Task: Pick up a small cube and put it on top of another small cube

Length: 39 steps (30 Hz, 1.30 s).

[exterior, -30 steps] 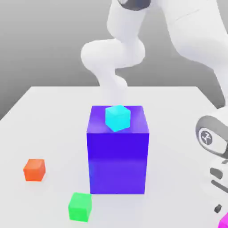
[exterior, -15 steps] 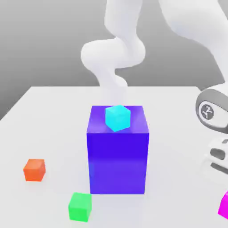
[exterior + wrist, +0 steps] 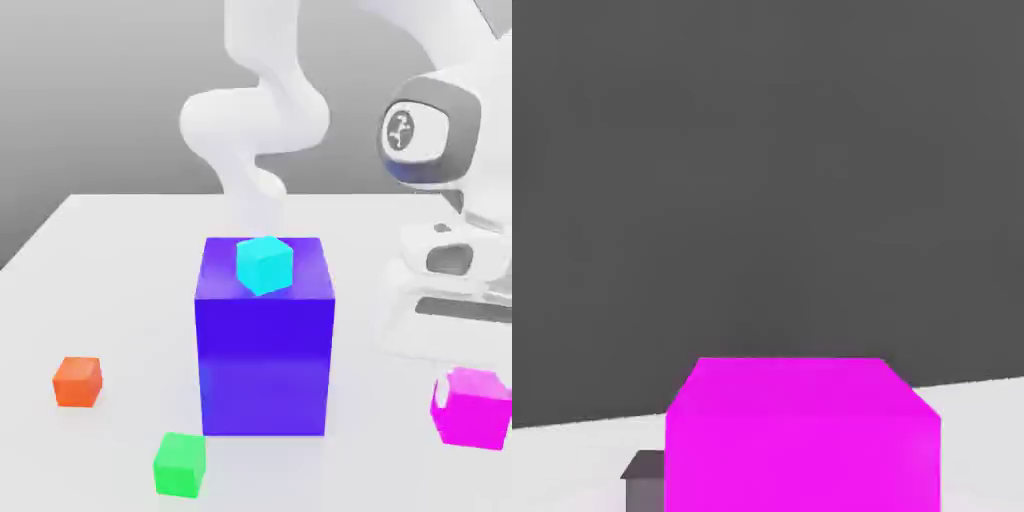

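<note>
Magenta cube pinched in the gripper, lifted off the counter beside the big blue block.

Gripper closed tight on the small magenta cube, which hangs directly under the hand at the exterior view's right of the blue block; the hand view has the same cube close up with a grey finger at its side. Likely target is the cyan cube, sitting on top of the blue block, up and toward the exterior view's left from the held cube, so my guess is the carry must rise above the block's top edge first. Orange cube and green cube lie on the counter to the exterior view's left of the block, toward the front.
</note>
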Available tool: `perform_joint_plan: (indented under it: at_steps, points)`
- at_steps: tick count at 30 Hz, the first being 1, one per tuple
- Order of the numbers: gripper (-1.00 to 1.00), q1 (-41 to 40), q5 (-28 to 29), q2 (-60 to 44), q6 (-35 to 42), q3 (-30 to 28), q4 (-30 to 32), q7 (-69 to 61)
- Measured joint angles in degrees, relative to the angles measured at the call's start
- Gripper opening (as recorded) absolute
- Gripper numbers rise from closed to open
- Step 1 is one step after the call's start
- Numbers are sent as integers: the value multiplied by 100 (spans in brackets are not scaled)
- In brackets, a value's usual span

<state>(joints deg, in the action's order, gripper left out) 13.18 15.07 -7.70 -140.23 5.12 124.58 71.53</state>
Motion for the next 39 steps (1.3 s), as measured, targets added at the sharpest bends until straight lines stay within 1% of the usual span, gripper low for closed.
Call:
perform_joint_plan:
  at_steps: [10, 20, 29, 39]
  points:
    - [-100, -638, -44, 730, 114, -65, 332, -3199]
    - [-100, -964, -250, 1194, 83, -451, 703, -6522]
    - [-100, -1161, -491, 1339, -51, -854, 1060, -9556]
    - [-100, -1280, -825, 1188, -321, -1308, 1477, -12963]
